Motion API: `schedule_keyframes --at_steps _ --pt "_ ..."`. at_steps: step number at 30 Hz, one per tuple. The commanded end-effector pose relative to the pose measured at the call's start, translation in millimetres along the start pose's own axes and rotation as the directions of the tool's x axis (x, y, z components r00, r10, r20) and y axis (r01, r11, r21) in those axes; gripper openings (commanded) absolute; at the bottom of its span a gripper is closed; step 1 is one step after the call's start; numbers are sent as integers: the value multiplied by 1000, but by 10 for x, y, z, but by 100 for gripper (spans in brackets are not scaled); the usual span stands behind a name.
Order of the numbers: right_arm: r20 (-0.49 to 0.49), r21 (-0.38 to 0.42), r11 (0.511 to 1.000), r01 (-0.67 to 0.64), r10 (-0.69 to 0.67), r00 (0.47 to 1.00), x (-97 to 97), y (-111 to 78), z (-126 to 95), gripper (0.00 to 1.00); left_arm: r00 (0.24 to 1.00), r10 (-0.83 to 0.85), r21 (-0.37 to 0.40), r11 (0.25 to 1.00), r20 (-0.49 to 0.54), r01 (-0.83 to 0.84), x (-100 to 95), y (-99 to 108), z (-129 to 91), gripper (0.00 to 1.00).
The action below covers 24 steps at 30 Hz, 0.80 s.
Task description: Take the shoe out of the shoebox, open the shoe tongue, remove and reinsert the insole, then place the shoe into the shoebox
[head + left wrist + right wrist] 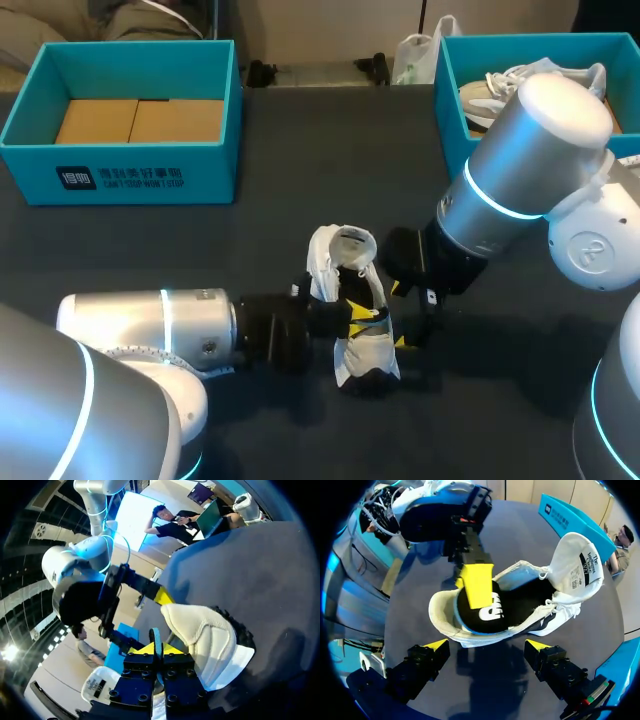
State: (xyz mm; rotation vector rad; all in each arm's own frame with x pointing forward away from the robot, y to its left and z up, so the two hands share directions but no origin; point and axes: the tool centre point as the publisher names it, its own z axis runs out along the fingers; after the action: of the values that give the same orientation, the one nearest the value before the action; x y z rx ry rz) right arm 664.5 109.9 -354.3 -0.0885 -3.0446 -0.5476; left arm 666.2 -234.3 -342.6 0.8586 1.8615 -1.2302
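Shoe point(352, 290) sits mid-table. Left gripper point(362, 312) comes in from its left, closed on the insole at the shoe's opening. Right gripper point(398, 316) is just right of the shoe, apart from it. 2 boxes stand behind: left box point(120, 178) back-left, right box point(448, 110) back-right with a 2nd shoe point(495, 88) in it.

The dark bench point(300, 150) is carrying everything here. Two brown cardboard slabs point(140, 120) are lying flat, side by side and touching, on the floor of the left teal box point(120, 175) at the far left corner. Pale spare shoes point(490, 95) with white laces are sitting bunched inside the right teal box point(452, 130) at the far right.
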Motion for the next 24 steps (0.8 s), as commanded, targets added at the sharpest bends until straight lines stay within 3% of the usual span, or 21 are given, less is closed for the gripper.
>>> schedule_keyframes --at_steps 1,6,7,8,10,16,24 --pt "3 2 1000 0 0 1000 9 5 11 100 999 -13 -31 999 -31 12 -5 69 103 0" --pt "3 2 1000 0 0 1000 9 5 11 100 996 -61 -17 998 -59 60 7 58 44 0" --pt "3 2 1000 0 0 1000 9 5 11 100 996 -71 -5 997 -56 71 -2 36 20 21" --pt "3 2 1000 0 0 1000 9 5 11 100 995 -78 0 997 -56 78 -14 16 -1 33" --pt "3 2 1000 0 0 1000 9 5 11 100 995 -85 5 996 -54 85 -44 -31 -47 45" --pt "3 2 1000 0 0 1000 9 5 11 100 992 -116 36 992 -59 118 -119 -147 -124 44" --pt "3 2 1000 0 0 1000 9 5 11 100 983 -152 18 988 -103 154 -123 -171 -76 31"
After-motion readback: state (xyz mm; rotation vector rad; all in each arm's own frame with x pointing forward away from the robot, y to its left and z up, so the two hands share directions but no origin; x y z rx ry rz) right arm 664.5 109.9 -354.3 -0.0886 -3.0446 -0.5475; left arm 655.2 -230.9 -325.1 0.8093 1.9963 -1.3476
